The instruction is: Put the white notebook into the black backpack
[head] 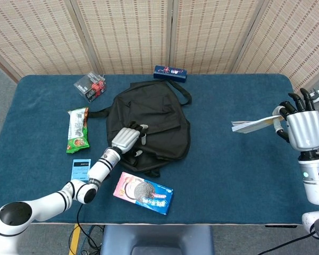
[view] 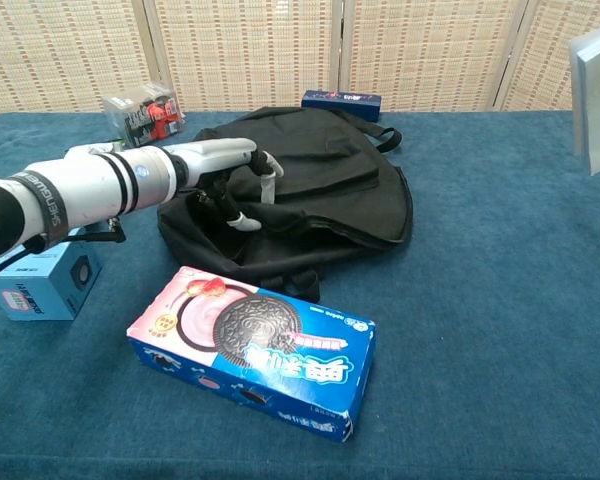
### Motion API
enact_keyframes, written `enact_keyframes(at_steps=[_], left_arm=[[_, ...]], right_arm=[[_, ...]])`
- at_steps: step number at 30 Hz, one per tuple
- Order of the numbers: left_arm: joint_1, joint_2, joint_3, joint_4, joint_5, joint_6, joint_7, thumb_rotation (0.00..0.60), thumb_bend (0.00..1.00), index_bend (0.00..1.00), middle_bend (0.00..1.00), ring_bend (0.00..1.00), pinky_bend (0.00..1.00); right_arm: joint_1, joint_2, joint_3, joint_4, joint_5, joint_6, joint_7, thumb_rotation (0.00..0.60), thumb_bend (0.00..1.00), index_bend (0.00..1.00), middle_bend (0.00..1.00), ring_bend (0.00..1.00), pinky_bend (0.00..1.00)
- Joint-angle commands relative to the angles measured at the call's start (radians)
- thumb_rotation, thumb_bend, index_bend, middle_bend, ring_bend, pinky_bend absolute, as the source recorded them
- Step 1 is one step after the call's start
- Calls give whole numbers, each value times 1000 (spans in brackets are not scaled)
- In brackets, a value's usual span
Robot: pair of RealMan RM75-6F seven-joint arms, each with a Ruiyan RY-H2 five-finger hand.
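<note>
**Notebook held out at three o'clock, bag waiting in the middle**

Nearest my side of the table sits a cookie box [view: 252, 355], pink and blue, with a small blue box [view: 40, 281] off toward eight o'clock. Neither has a part in this job.

Just past them, the left hand [head: 126, 138] rests on the near-left side of the black backpack [head: 154, 125]. Its fingers are curled down into the fabric near the edge, apparently at the opening, though I cannot tell whether they have really pinched the cloth or only press on it. The bag lies flat near the table's centre, its long axis running roughly from six to twelve o'clock, straps trailing toward twelve.

Out at three o'clock, well apart from the bag, the right hand [head: 300, 125] grips the white notebook [head: 252, 124] by one edge and holds it up off the table. The notebook sticks out from that hand toward nine o'clock, so its free end already faces the backpack, and its long axis lies across the table, crosswise to the bag.

So the carrying falls to the right hand, and the travel is toward nine o'clock. The left hand is much nearer the bag and, by my reckoning, suited to holding the mouth open.

Farthest off, at twelve o'clock, lies a dark blue packet [head: 170, 71], with snack packets at ten.
</note>
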Motion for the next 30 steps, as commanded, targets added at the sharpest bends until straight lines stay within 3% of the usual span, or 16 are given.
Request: enact_keyframes(at_steps=[1, 7, 17, 23, 30], left_arm=[[3, -12, -7, 18, 17, 24, -25, 600, 347, 743, 242, 213, 0], [10, -20, -57, 36, -9, 83, -49, 600, 395, 824, 335, 276, 0], [-56, -5, -164, 73, -206, 12, 44, 600, 396, 815, 337, 277, 7], [-115, -27, -203, 147, -314, -9, 119, 600, 396, 784, 337, 277, 16], [-157, -54, -228, 230, -416, -23, 186, 600, 396, 755, 337, 274, 16]], right_arm=[[-4, 1, 2, -2, -4, 8, 5, 600, 595, 678, 426, 178, 82], [-11, 9, 3, -35, -42, 49, 25, 600, 593, 678, 427, 178, 82], [20, 44, 4, -198, -190, 119, 59, 600, 590, 684, 434, 186, 82], [76, 44, 2, -283, -265, 84, 61, 600, 584, 685, 439, 195, 82], [165, -3, 1, -305, -298, -15, 78, 600, 583, 685, 439, 198, 82]])
